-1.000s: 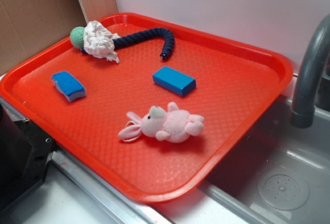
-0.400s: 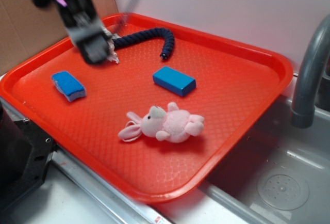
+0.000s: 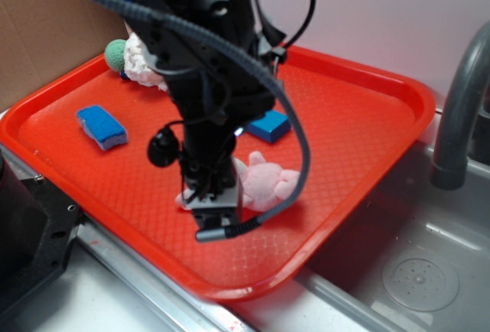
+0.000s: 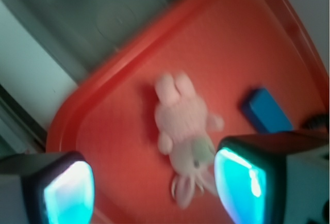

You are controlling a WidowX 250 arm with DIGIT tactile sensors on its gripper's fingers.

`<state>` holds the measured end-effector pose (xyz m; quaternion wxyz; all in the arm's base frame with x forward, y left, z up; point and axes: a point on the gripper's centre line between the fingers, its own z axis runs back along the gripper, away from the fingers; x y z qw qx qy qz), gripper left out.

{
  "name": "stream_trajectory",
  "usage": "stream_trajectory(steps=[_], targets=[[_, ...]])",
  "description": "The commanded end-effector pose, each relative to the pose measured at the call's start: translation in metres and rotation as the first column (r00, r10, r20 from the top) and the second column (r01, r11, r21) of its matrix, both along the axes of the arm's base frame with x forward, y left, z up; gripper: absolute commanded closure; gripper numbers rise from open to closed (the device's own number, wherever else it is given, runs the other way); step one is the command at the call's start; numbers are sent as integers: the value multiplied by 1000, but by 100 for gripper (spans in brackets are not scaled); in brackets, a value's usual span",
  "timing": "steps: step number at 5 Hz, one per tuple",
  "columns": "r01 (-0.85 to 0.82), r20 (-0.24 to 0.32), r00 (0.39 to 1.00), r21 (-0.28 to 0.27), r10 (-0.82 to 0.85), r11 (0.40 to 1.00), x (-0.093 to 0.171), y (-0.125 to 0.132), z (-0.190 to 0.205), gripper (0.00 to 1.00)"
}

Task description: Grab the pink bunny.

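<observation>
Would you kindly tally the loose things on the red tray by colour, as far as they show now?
Blue: 2, the sponge and the block.
Pink: 1, the pink bunny.
White: 1, the cloth wad.
Green with dark blue: 1, the ball with its rope.
Total: 5.

The picture is blurred. The pink bunny [image 4: 184, 137] lies on the red tray [image 4: 118, 95], with its ears toward the lower edge of the picture and its feet toward the top. The gripper [image 4: 154, 185] is above it with the jaws wide apart; one fingertip [image 4: 66, 193] is at lower left, the other at lower right, next to the bunny's head. A blue block [image 4: 265, 111] lies to the right, apart from the bunny. Beyond the tray rim there is a grey sink [image 4: 98, 12].
</observation>
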<state>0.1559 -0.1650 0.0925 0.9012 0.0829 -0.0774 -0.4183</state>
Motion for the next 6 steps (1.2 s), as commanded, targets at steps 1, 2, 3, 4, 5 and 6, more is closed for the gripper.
stream_trajectory(steps=[1,2,3,4,5,6], targets=[[-96,-49,995,-78,92,992,18,13,-24,0],[-114,-113,988,-88,104,990,35,23,-49,0],[-74,-150,986,-16,71,997,33,20,-71,0],[-93,-161,983,-9,90,996,19,21,-74,100],[-118,-156,981,-21,113,993,4,35,-46,100],[-228,-141,966,-73,216,971,-5,72,2,100]])
